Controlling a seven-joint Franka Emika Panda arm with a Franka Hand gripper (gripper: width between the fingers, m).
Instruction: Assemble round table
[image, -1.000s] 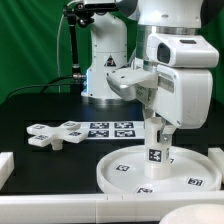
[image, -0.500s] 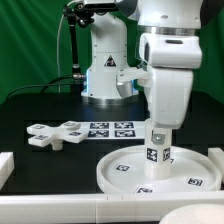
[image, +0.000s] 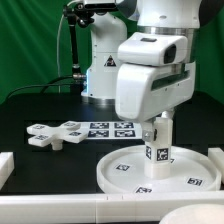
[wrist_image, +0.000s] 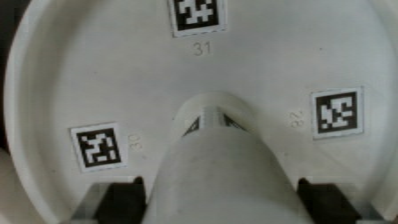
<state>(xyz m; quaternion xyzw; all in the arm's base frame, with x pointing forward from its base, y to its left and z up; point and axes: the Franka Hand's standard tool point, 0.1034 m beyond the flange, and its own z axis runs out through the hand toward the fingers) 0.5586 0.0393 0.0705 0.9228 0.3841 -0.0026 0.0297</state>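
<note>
leg (image: 159, 138) gripped — cross piece (image: 55, 133) well aside

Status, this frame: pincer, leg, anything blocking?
Pincer shut on leg. Leg upright on disc. Cross piece lies aside, clear of disc; nothing blocking.

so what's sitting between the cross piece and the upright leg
The marker board lies flat between the cross piece and the leg. This shows only in the exterior view.

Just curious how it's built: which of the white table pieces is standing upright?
The short cylinder leg, upright on the round disc, gripped by the end effector; the disc and the cross-shaped piece lie flat.
</note>
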